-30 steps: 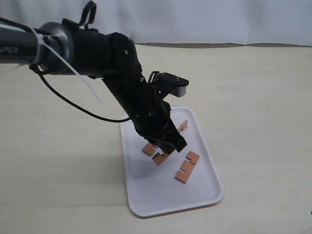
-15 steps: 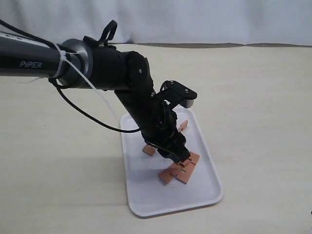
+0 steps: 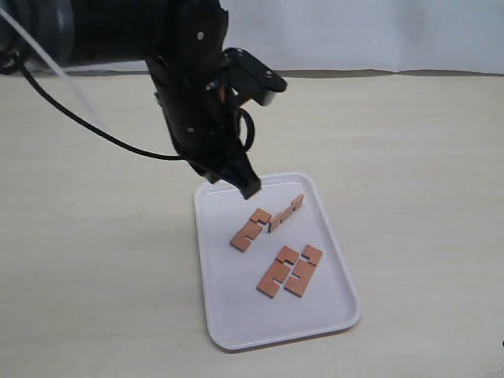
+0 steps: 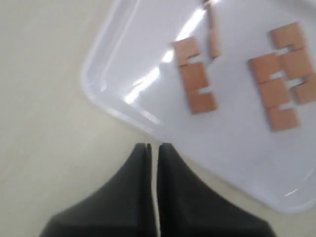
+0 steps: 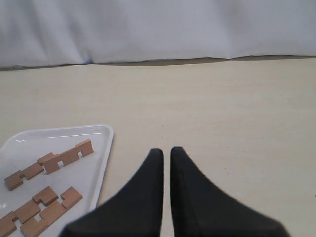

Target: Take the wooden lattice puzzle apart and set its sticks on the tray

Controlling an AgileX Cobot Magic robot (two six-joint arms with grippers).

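Four loose sticks (image 3: 250,229) lie flat or on edge inside the white tray (image 3: 236,340) on a pale table (image 3: 409,157), no two of them locked together. In the exterior view the left gripper (image 3: 250,189) hovers above the tray's 11 o'clock corner, clear of the wood. Its jaws stand almost together, a thin slit between them and nothing in it, as the left wrist view confirms. From those tips the sticks lie toward 5 o'clock. The nearest two sit just below the tips; a side-by-side pair (image 3: 276,273) rests farther down the tray. Each stick's long axis runs roughly from 1 o'clock to 7 o'clock. One thin stick (image 3: 287,213) near the far rim stands on its edge.

The right gripper (image 5: 163,150) does not show in the exterior view. Its own camera finds it well above bare table beside the tray, jaws likewise nearly closed and empty. The left arm looks the nearer to the wood. With all four pieces on the tray, the job appears done. Any further move would likely be a retreat, not a reach.
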